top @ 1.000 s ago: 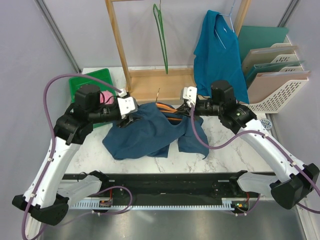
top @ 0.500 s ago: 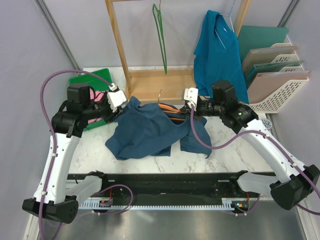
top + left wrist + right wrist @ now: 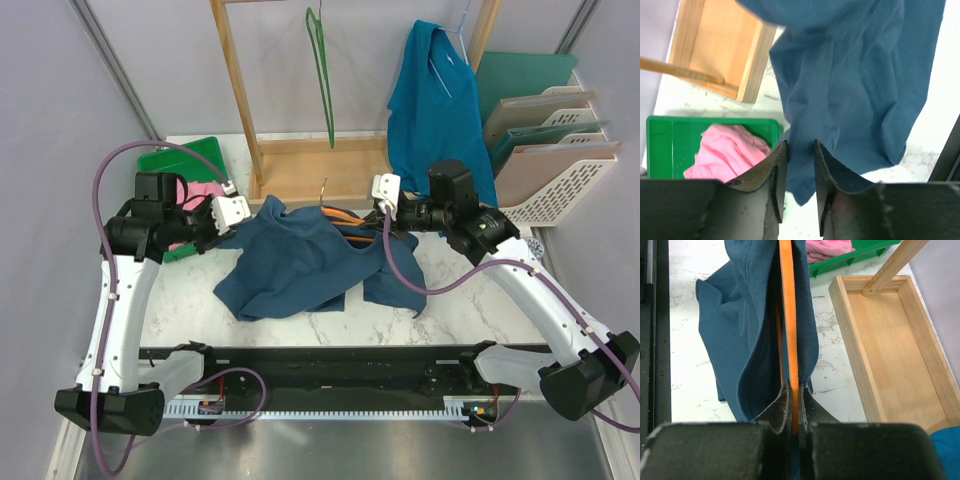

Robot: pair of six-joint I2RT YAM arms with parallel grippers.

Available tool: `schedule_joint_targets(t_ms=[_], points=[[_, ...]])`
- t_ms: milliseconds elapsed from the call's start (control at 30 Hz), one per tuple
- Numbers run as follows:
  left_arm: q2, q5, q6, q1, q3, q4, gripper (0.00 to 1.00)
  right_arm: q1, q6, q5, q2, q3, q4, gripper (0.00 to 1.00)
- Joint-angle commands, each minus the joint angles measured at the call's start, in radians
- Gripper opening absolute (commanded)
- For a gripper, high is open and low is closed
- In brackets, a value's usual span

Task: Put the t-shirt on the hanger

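The navy t-shirt [image 3: 300,262] hangs above the marble table, its upper part draped over the orange hanger [image 3: 345,225]. My right gripper [image 3: 383,190] is shut on the hanger's orange bar [image 3: 788,315], with the t-shirt [image 3: 740,330] hanging on both sides of it. My left gripper [image 3: 232,212] sits at the shirt's raised left edge. In the left wrist view its jaws [image 3: 800,145] stand a narrow gap apart. A fold of the t-shirt [image 3: 850,85] shows in that gap; whether it lies between the pads or below them is unclear.
A green bin [image 3: 160,160] holding a pink garment [image 3: 725,152] stands at the left. A wooden rack base [image 3: 310,170] is behind the shirt, with a green hanger [image 3: 325,80] and a teal shirt [image 3: 435,100] hanging above. A file organizer [image 3: 555,150] is at the right.
My left arm drew back to the left and its jaws narrowed. The shirt's left edge shifted left with it. The right gripper stayed shut on the hanger, almost still.
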Motion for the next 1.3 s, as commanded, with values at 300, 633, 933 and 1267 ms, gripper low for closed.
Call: schedule_joint_targets(t_ms=[300,633,933,1267], points=[[0.059,-0.012,0.214,0.167,0.008,-0.098,0.02,-0.038,-0.017,-0.03,-0.03,0.048,0.047,0.0],[0.087,-0.11,0.371,0.45,-0.125,-0.023,0.02,-0.11,0.011,-0.036,-0.014,0.049,0.055,0.0],[0.09,-0.168,0.358,0.511,-0.248,0.085,0.02,-0.122,0.029,-0.044,-0.028,0.055,0.076,0.0],[0.065,0.133,0.317,0.54,-0.083,-0.125,0.43,-0.121,-0.012,-0.12,-0.013,0.083,0.072,0.0]])
